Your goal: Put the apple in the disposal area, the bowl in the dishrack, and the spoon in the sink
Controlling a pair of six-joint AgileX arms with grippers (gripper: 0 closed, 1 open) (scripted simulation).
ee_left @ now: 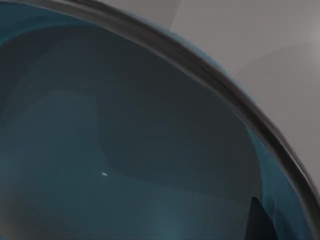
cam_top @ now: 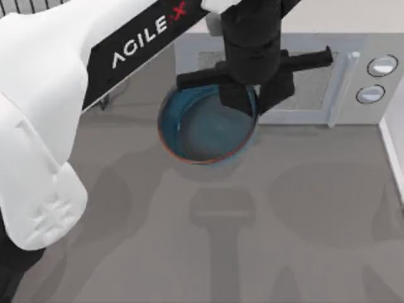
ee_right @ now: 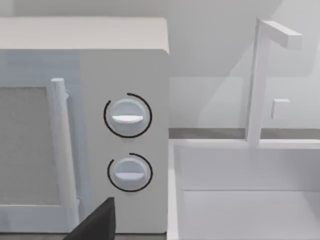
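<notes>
The teal-blue bowl [cam_top: 202, 129] with its reddish-brown rim is in front of the microwave, held up off the grey table. My left gripper [cam_top: 255, 98] comes down from above and is shut on the bowl's right rim, one finger inside and one outside. In the left wrist view the bowl's inner wall [ee_left: 125, 150] is very close. The sink [ee_right: 250, 200] is a white basin with a tall tap, right of the microwave. Thin black bars of the dishrack [cam_top: 28, 5] show at the back left. The apple and the spoon are out of view. My right gripper [ee_right: 97, 222] faces the microwave.
The white microwave [cam_top: 309, 79] with two round knobs [ee_right: 127, 116] stands right behind the bowl. The sink's white edge [cam_top: 392, 148] runs along the table's right side. My left arm's white link [cam_top: 44, 126] covers the table's left part.
</notes>
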